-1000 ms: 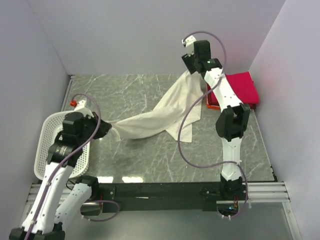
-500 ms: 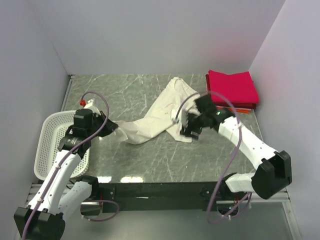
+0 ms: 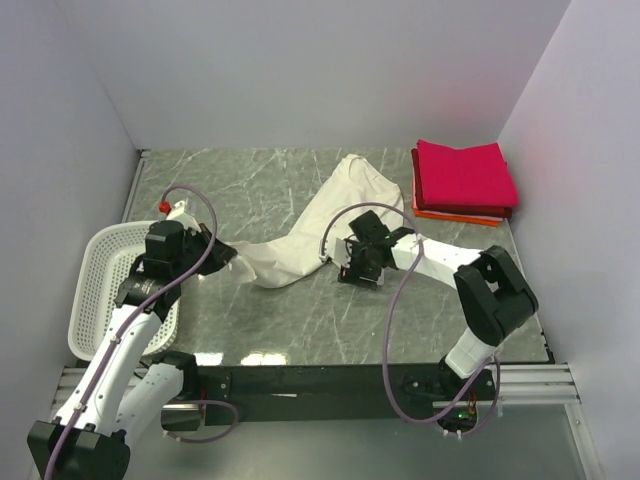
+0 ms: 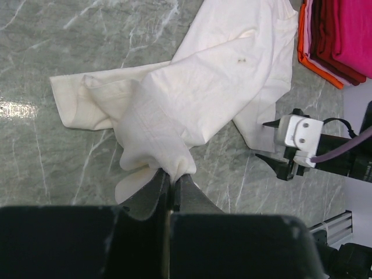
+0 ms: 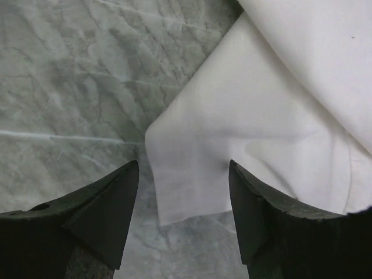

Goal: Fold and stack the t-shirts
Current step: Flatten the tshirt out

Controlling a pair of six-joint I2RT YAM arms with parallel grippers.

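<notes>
Item one: cream-white t-shirt, unfolded and rumpled, lies diagonally across the middle of the grey marble-patterned table, one end toward the far right and the other trailing toward the near left. Item two: crimson-pink t-shirt, folded square, sits at the far right corner of the table on top of a stack. Item three: orange-red t-shirt, folded, lies beneath it with only its near edge showing. The stack lies just beside the cream-white t-shirt's far end, and the top view does not show whether they touch. Left gripper: fingers pressed together on a bunched fold at the near-left end of the cream-white t-shirt, the cloth puckered where it leaves them. Right gripper: dark fingers spread apart, nothing between them, poised over a loose corner of the cream-white t-shirt's near edge that lies flat on the marble. Contact with the cloth cannot be judged. White perforated basket: tilted at the table's left edge, beside the left arm.
</notes>
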